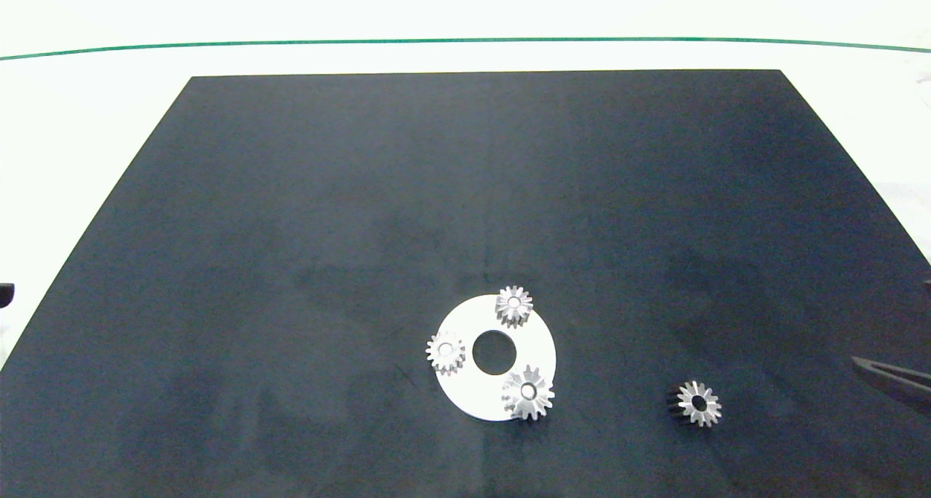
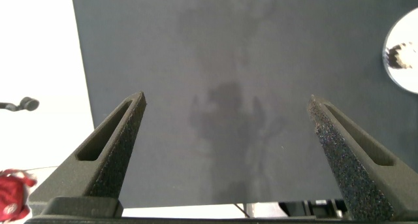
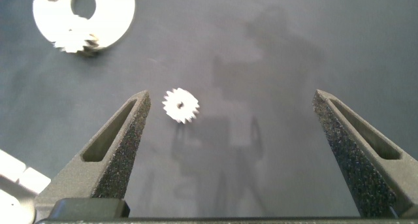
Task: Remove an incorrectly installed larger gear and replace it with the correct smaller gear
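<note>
A white disc point(image 1: 465, 389) with a centre hole lies on the black mat near the front middle. Three silver gears sit on it. The larger gear point(image 1: 528, 392), with long teeth, is at the disc's near right rim, and two smaller ones point(image 1: 514, 306) point(image 1: 446, 352) sit at its far and left rims. The loose smaller gear point(image 1: 699, 403) lies flat on the mat to the right of the disc. My right gripper point(image 3: 232, 96) hovers open and empty, with that smaller gear point(image 3: 180, 106) just beyond one of its fingers. My left gripper point(image 2: 227, 100) is open over bare mat, far left of the disc point(image 2: 405, 61).
The black mat point(image 1: 364, 193) covers most of the white table point(image 1: 73, 120). A green line point(image 1: 465, 40) runs along the far side. One right finger point(image 1: 891, 378) pokes in at the right edge. A red object point(image 2: 13, 191) lies off the mat near the left arm.
</note>
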`<state>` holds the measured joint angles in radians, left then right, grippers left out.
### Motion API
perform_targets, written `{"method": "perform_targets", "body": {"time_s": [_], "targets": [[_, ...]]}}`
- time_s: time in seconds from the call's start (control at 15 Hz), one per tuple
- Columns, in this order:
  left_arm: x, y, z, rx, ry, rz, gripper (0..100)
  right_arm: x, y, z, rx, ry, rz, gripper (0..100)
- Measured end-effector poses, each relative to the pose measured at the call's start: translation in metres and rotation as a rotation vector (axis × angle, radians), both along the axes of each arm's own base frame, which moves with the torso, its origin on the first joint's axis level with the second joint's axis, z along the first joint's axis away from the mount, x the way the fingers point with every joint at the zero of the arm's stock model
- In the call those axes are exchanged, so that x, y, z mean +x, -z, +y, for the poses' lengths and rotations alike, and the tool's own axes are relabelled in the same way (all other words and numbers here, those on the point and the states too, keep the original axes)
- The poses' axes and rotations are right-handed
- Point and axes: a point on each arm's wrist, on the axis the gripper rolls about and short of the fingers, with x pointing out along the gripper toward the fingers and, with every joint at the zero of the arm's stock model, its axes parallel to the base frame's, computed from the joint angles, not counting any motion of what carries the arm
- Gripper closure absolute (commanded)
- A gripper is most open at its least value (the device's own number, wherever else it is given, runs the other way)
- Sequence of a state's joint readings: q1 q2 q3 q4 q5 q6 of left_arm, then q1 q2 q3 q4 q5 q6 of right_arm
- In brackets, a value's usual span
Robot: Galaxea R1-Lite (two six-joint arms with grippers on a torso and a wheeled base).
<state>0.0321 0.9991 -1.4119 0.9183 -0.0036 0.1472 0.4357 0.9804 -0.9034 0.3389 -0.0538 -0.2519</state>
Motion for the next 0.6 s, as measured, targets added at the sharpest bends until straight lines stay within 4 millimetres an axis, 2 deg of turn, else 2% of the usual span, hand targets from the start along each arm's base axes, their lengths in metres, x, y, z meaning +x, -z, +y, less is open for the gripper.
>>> {"method": "perform_targets", "body": {"time_s": [0.33,0.6], "targets": [[-0.017,-0.005,0.0,0.003,-0.025,-0.06,0,0.044,0.013,0.08,-0.171,-0.194,0.13,0],[-0.029,-0.008,0.0,0.005,-0.026,-0.099,0,0.062,0.011,0.135,-0.285,-0.295,0.231,0]]}}
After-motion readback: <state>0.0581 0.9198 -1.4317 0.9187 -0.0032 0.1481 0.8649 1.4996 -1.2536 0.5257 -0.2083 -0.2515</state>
